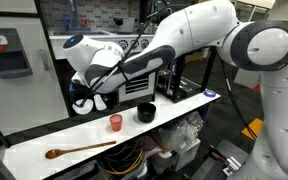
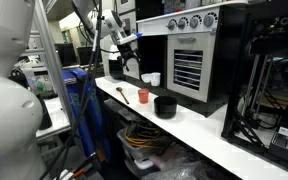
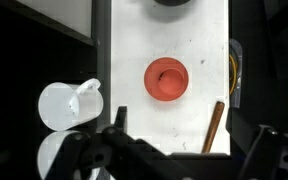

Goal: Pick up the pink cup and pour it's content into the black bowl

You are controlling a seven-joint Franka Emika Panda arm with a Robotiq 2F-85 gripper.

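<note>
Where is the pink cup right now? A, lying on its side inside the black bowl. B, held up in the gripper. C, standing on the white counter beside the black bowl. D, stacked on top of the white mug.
C: in an exterior view the pink cup stands upright on the white counter, just beside the black bowl, and the wrist view shows nothing gripping it.

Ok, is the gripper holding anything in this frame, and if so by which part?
Nothing is held. The gripper hovers open, jaws wide apart, and the pink cup stands untouched on the white counter.
</note>
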